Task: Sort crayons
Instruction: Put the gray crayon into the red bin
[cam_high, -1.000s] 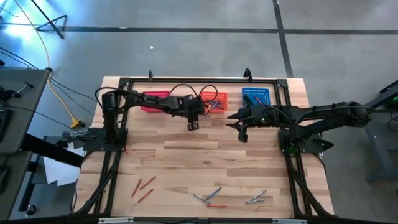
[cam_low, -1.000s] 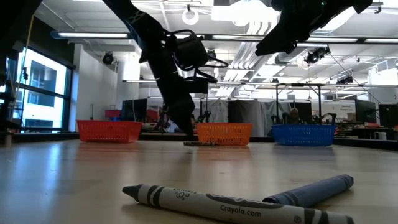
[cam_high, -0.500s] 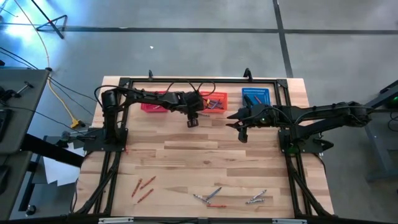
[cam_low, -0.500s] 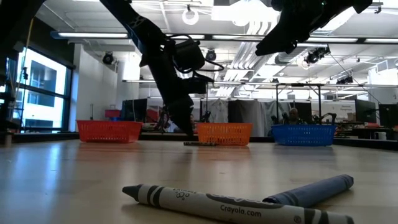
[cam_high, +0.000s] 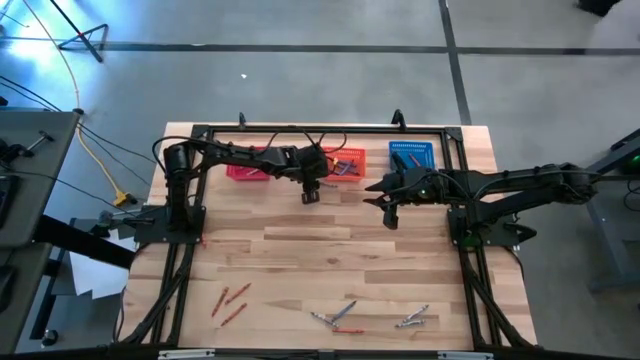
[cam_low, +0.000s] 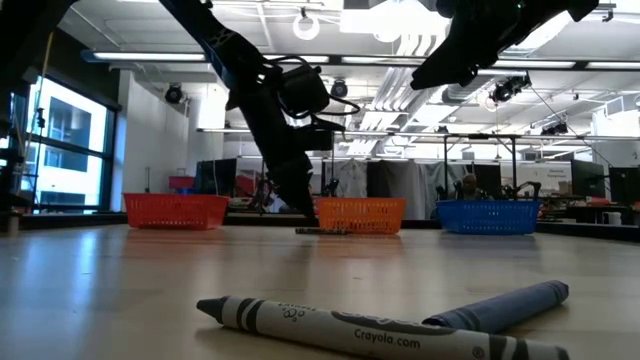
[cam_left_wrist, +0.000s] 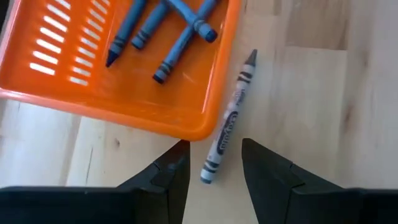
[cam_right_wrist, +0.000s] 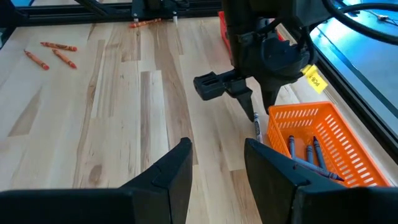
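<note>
Nearest the table's front edge, loose crayons (cam_high: 335, 317) lie scattered on bare pale wood, with wide open planks beyond. Up at the far side, the left gripper (cam_left_wrist: 213, 163) hangs over a grey paper-wrapped crayon (cam_left_wrist: 229, 126) lying just beside the orange mesh basket (cam_left_wrist: 193, 106), jaws apart, clamped on nothing. Bluish crayons (cam_left_wrist: 168, 28) are inside that basket. The right gripper (cam_right_wrist: 216, 163) is open too, near the blue basket (cam_high: 410, 154).

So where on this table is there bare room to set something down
The wide middle of the table is bare, between the baskets and the crayons along the near edge. It is crowded by the orange basket, where the left pincer hovers over a grey crayon.
</note>
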